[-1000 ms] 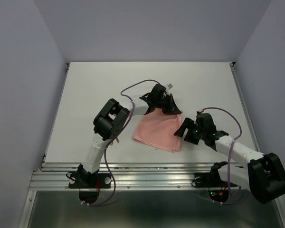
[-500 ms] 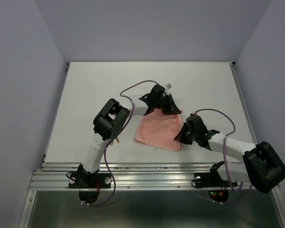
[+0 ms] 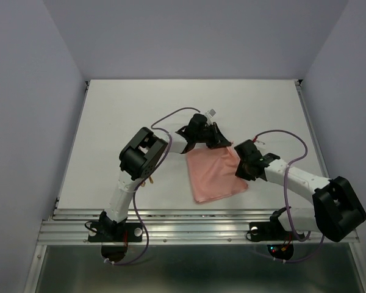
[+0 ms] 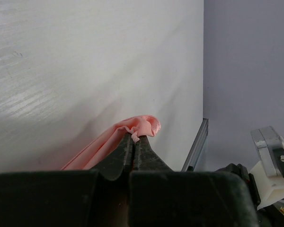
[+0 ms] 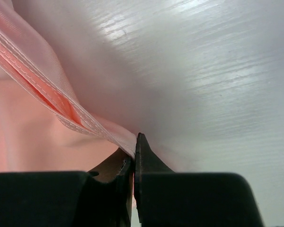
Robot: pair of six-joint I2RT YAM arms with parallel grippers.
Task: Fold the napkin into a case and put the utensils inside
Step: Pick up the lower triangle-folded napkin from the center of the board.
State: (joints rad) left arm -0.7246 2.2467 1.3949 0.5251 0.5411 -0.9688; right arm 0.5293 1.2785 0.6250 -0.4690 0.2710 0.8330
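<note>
Salmon-pink napkin (image 3: pixel 216 174), folded double, spreads over the white table (image 3: pixel 122 110); at its right-hand edge the right gripper (image 3: pixel 240 160) is closed tight, pinching the stitched hem; at its far corner the left gripper (image 3: pixel 222 143) is clamped on bunched cloth.

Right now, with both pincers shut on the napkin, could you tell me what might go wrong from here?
1. The left pincer pinches only a small bunched tip of the napkin; a tug might pull it free.
2. The right pincer grips just the hemmed edge, so it could slip.
3. In the top view the napkin lies skewed, so the next fold may come out crooked.
</note>
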